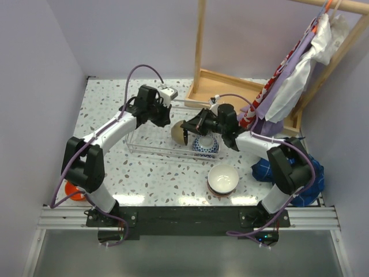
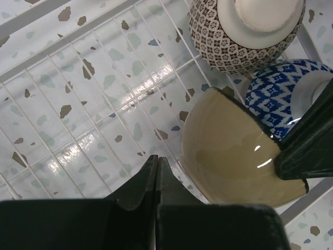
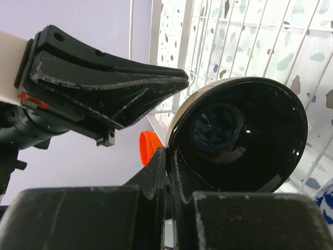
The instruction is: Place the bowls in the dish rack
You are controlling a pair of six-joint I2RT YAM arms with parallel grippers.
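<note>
Inside rack (image 1: 150,141): three bowls (image 2: 244,31) (image 2: 283,88) (image 2: 229,151); right claw (image 3: 169,152) grips one.

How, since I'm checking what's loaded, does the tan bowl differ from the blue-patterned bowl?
The tan bowl is plain and glossy; the blue-patterned bowl carries blue-and-white diamonds. The tan bowl is tipped on its side, rim pinched by the right gripper; the blue-patterned bowl sits foot-up in the dish rack, ungripped. Both are small round bowls.

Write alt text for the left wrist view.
The shut left gripper hovers over the silvery wire dish rack, beside a glossy beige round bowl tilted on its side, gripped at the rim by the right gripper. A blue-patterned bowl and a brown-patterned bowl sit upside down in the rack.
</note>
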